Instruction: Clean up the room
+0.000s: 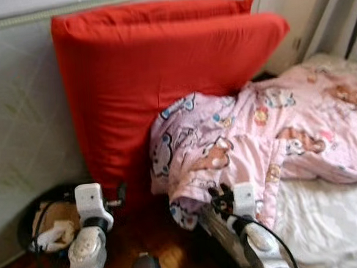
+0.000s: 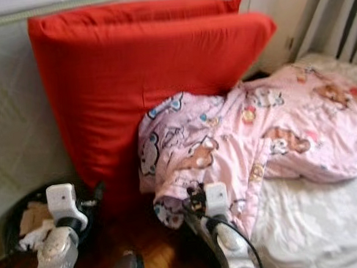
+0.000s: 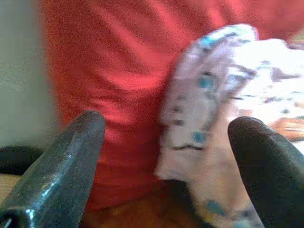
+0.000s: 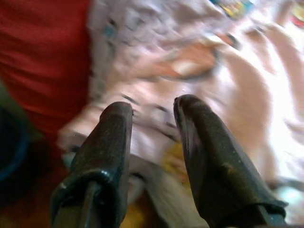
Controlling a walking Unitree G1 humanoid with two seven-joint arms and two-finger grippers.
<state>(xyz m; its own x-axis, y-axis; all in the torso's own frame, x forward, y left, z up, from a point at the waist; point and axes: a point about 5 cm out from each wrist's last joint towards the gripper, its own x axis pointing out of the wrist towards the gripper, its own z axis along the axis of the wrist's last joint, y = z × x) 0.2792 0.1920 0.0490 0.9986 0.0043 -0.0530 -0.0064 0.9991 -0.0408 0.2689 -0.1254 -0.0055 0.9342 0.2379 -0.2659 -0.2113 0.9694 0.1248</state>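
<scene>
A pink quilt (image 1: 271,140) printed with cartoon animals lies crumpled on the bed, one corner hanging over the edge toward the floor. A big red cushion (image 1: 162,80), folded double, leans upright against the wall behind it. My right gripper (image 1: 218,197) is at the hanging corner, and in the right wrist view its fingers (image 4: 116,128) stand a little apart, open, just short of the quilt (image 4: 199,71). My left gripper (image 1: 119,193) is low in front of the red cushion (image 3: 118,71), its fingers (image 3: 71,156) spread wide and open with nothing between them.
A round black basket (image 1: 31,212) holding pale cloth sits on the wooden floor (image 1: 168,251) at the left, by the pale wall. The white mattress sheet (image 1: 332,221) fills the right. A radiator or curtain (image 1: 342,18) stands at the back right.
</scene>
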